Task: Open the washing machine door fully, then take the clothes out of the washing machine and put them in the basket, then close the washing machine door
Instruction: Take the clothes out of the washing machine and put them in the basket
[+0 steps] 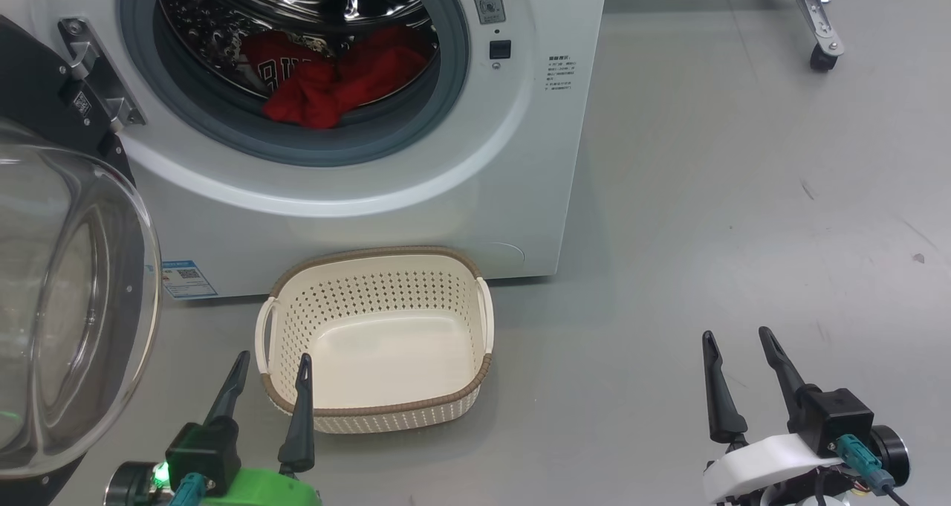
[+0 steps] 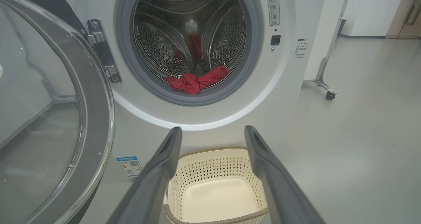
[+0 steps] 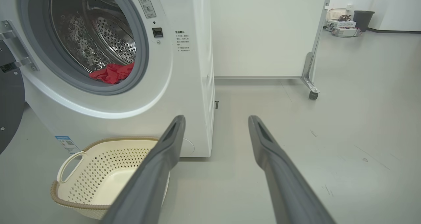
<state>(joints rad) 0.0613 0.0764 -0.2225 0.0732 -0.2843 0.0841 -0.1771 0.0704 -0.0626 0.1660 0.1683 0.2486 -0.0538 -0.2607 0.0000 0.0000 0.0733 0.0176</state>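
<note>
In steel drum (image 1: 223, 15), crumpled red clothes (image 1: 334, 82); perforated basket (image 1: 379, 298) below.

The washing machine (image 1: 520, 157) stands on the floor (image 1: 743, 209) ahead of me, and I place everything from it. The clothes (image 1: 327, 90) lie inside its drum, at the bottom, near the front lip of the opening. The washing machine door (image 1: 67, 305) hangs out from the hinge on the machine's left as I face it, reaching toward me. The basket (image 1: 375, 257) sits on the floor just before the machine's front, below the opening. My left hand (image 1: 273, 357) is before the machine, at the basket's near left corner, between basket and door. My right hand (image 1: 737, 335) is past the machine's right side, well apart from the basket. A castor (image 1: 823, 56) stands further back, right of the machine.
</note>
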